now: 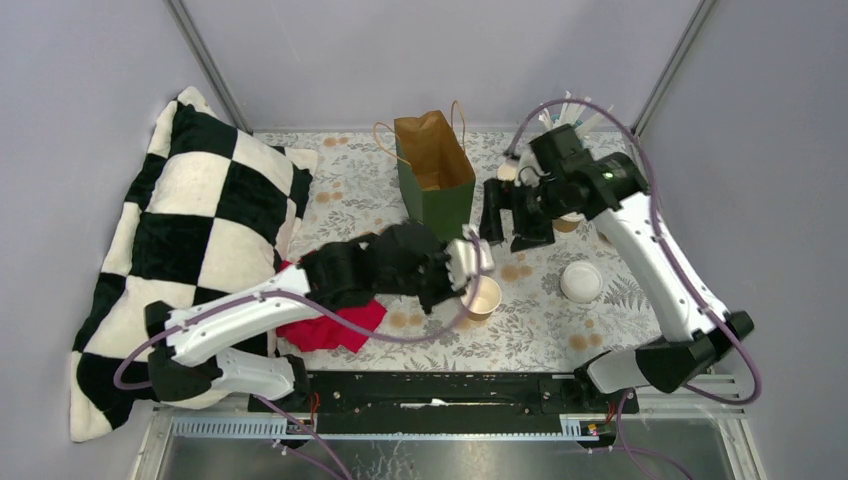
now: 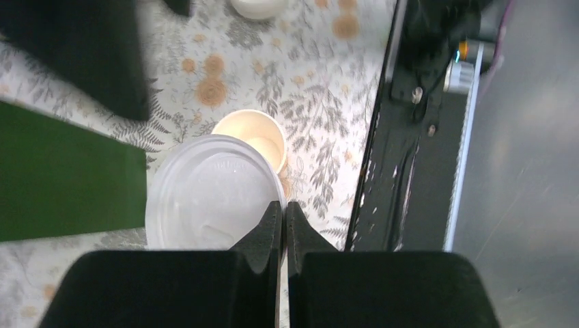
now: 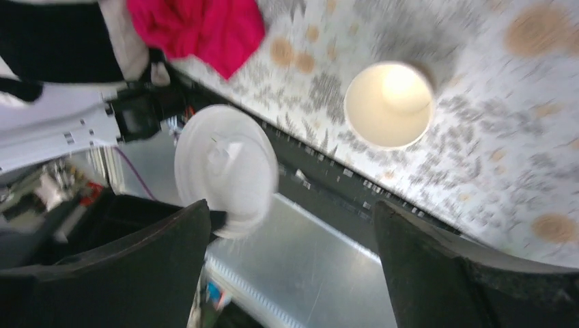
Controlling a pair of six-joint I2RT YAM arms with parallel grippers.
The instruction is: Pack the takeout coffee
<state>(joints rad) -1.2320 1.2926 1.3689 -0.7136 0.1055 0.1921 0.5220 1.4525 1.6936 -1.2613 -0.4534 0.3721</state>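
An open tan paper cup (image 1: 484, 297), cream inside and without a lid, stands on the floral cloth; it also shows in the left wrist view (image 2: 254, 135) and the right wrist view (image 3: 389, 104). My left gripper (image 1: 463, 263) is shut on the rim of a round white lid (image 2: 208, 195) and holds it just above and beside that cup. The lid also shows in the right wrist view (image 3: 225, 167). A second cup with its white lid on (image 1: 581, 281) stands to the right. My right gripper (image 1: 506, 238) is open and empty, next to the green bag (image 1: 436, 175), which stands open.
A checkered cushion (image 1: 190, 230) fills the left side. A red cloth (image 1: 330, 325) lies under my left arm. A cup of white sticks (image 1: 570, 108) stands at the back right, mostly behind my right arm. The black rail (image 1: 450, 390) runs along the near edge.
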